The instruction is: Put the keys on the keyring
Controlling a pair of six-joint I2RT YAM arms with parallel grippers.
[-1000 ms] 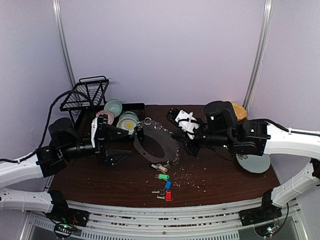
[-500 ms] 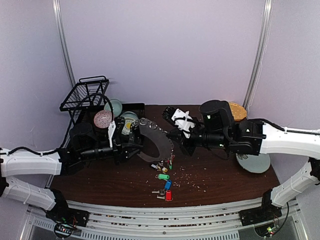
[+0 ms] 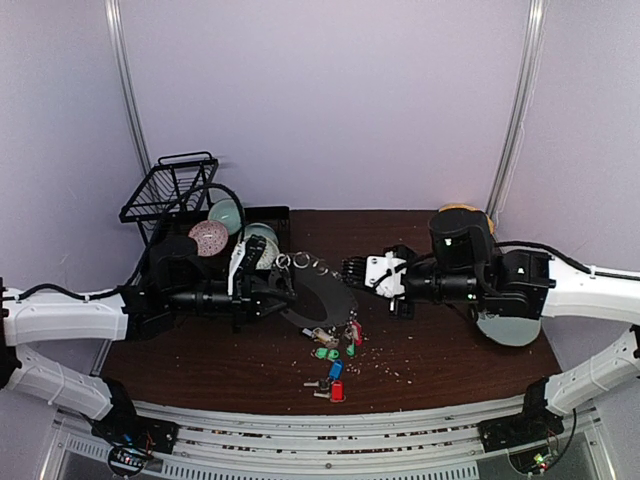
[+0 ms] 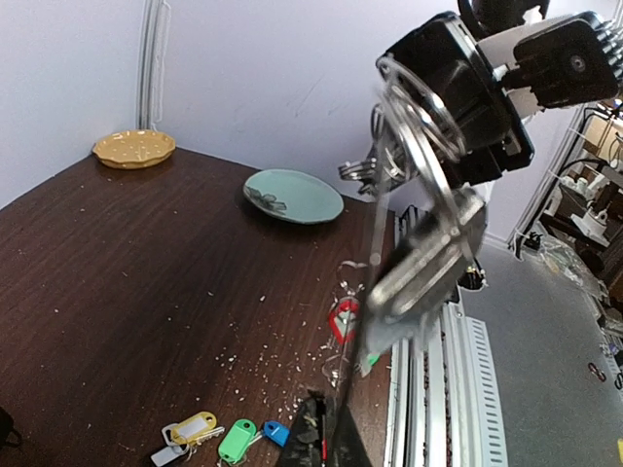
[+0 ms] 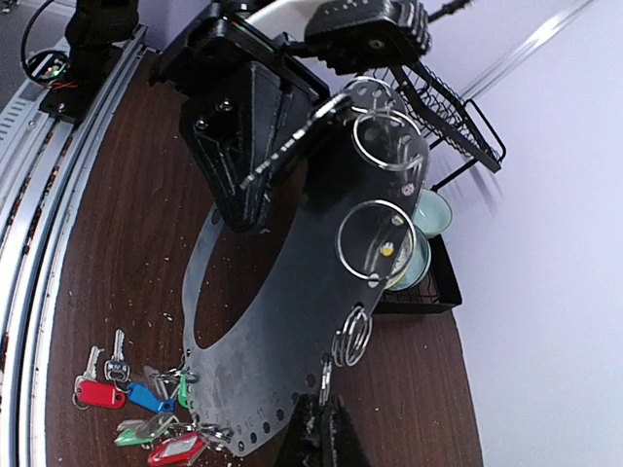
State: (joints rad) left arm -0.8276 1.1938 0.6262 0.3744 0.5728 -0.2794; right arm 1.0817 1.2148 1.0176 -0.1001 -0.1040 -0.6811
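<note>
- Overhead: keyring (image 3: 318, 292) held above the bench (image 3: 450, 355), left end effector (image 3: 285, 293) clamped on one edge, right end effector (image 3: 352, 270) clamped on the other; loose keys (image 3: 330, 375) below.
- Left wrist: rings blur close; tagged keys lie near.
- Right wrist: I judge threading comes next, needing one hand freed.

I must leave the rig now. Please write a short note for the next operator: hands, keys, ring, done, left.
Left hand: shut on the keyring's left edge.
Right hand: shut on its right edge.
The keyring is held up between both hands, above the table.
Done: a red-tagged key and a green one hang from its lower edge.
Left: loose keys with green, blue and red tags lie on the table near the front.
</note>
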